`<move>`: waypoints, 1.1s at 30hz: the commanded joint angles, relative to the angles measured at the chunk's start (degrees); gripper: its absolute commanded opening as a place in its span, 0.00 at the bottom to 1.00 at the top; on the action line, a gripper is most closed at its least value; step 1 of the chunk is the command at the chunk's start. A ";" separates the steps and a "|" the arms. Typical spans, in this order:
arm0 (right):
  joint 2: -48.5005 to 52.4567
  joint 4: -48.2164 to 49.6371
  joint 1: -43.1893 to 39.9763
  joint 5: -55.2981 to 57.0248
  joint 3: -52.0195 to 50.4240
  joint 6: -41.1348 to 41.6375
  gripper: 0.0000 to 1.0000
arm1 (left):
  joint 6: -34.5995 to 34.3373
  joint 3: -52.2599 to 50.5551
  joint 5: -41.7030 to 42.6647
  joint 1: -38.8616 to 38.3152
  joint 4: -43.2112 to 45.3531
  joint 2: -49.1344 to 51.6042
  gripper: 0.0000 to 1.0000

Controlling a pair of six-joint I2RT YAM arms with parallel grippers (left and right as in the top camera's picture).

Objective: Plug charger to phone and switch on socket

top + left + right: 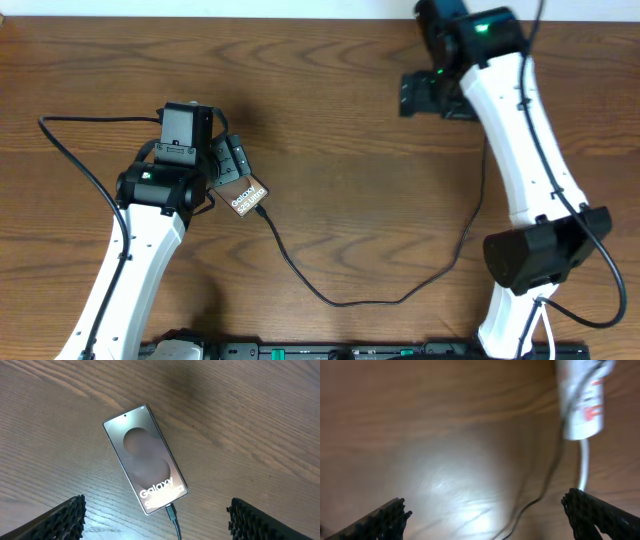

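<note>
Left gripper (160,519): jaws spread wide, nothing held, hovering above the phone (147,460). Phone: flat on the wooden table (260,420), face up, lettered end nearest the gripper, clear of both fingers. Charger (173,514): connector tip meeting the phone's lettered edge, apparently inserted; in the overhead view, cable lying in a loose curve across the table toward the right arm (520,150). Right gripper (485,515): jaws fully apart, empty, well apart from the phone. Socket (582,405): white strip with red marks, blurred, at upper right of the right wrist view, white cord (583,467) leaving its near end.
</note>
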 commanded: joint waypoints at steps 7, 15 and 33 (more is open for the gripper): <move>-0.68 -0.15 -15.50 1.90 3.43 -4.02 0.99 | -0.07 0.74 -1.22 -0.22 -1.29 -0.15 0.89; -0.68 2.27 -30.21 -10.67 3.41 -14.82 0.99 | -0.09 0.74 -1.20 -0.22 -1.29 -0.15 0.89; -0.35 8.57 -44.98 -33.55 -3.15 -40.37 0.99 | -0.11 0.74 -1.18 -0.22 -1.29 -0.15 0.89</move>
